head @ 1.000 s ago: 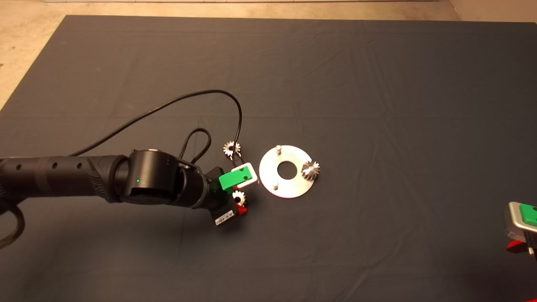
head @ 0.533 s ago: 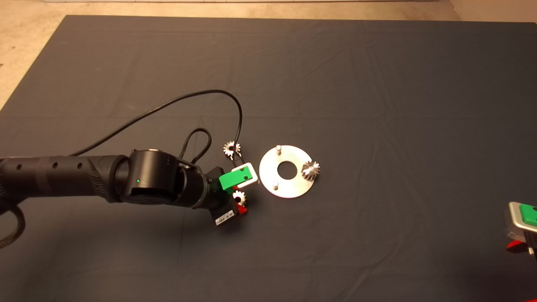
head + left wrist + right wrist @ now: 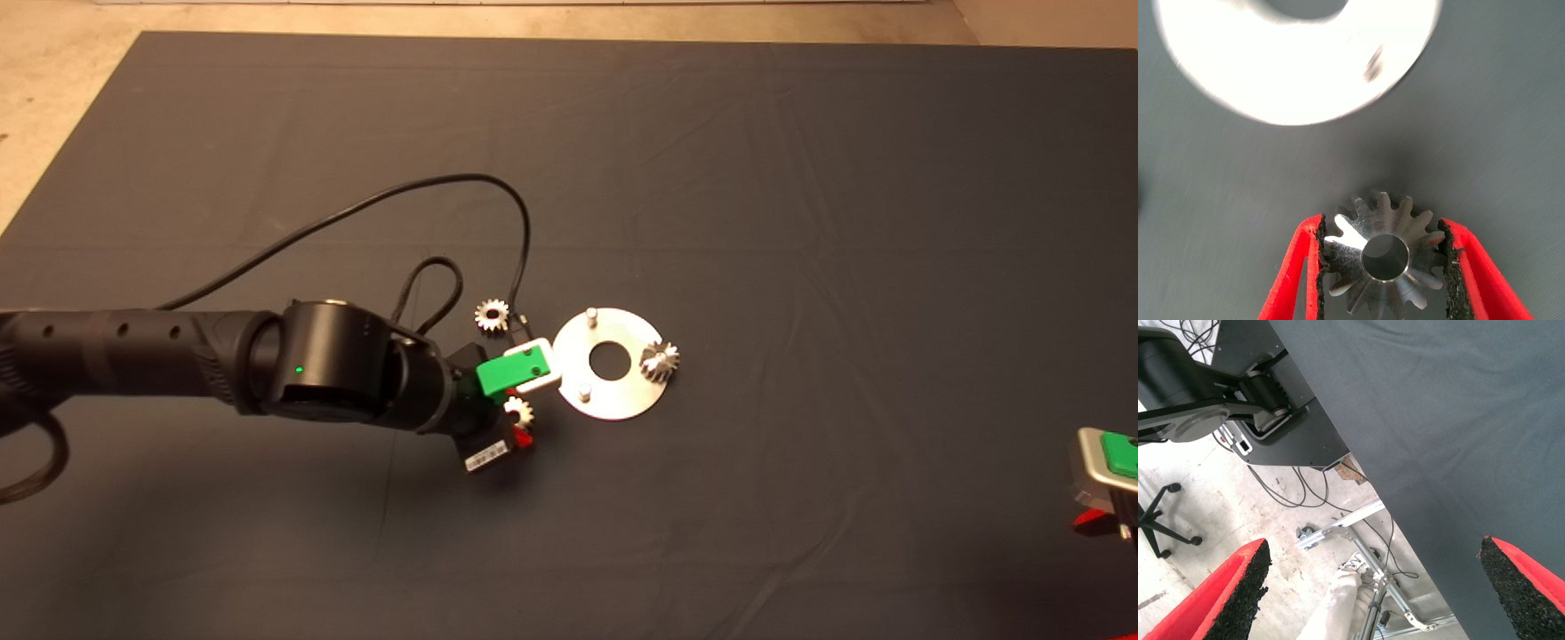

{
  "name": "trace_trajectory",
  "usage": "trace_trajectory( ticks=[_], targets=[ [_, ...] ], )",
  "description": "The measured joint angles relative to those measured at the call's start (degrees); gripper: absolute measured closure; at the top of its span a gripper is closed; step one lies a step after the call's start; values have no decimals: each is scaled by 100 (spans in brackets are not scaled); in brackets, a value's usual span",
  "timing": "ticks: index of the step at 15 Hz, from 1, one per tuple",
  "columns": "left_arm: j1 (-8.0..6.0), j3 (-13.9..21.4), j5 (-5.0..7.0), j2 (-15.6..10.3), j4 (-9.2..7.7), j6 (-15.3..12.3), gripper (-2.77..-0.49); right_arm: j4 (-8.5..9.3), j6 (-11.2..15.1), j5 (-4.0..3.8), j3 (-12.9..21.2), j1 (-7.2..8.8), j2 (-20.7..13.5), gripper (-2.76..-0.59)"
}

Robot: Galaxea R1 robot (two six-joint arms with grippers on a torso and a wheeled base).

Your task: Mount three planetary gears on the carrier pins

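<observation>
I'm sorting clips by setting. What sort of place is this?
Probably a robotics lab test bench: a dark mat over a table holds only a gear-assembly exercise, while the right wrist view shows loose cables, an office chair base and a metal stand on the concrete floor.

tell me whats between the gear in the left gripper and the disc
Only bare dark mat. In the left wrist view the gear, clamped in the left gripper, sits short of the disc with nothing between.
</observation>
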Motion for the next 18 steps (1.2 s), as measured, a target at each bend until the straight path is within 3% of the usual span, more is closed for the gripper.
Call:
trace_trajectory(
  ticks=[1, 3, 7, 9, 18],
  targets=[
    [-117, -16, 109, 143, -160, 0, -83, 0, 0, 0, 0, -2, 2, -233],
    [-307, -63, 176, 255, -280, -2, -83, 0, 0, -4, 0, -2, -15, -233],
    [-423, -160, 283, 388, -540, -16, -83, 0, -2, 10, 0, 1, -13, -233],
    [-493, -197, 263, 470, -540, -23, -83, 0, 0, 0, 0, -2, -15, -233],
    [-488, -547, 241, 956, -571, -146, -82, 35, 0, 14, 0, 1, -13, -233]
  ],
)
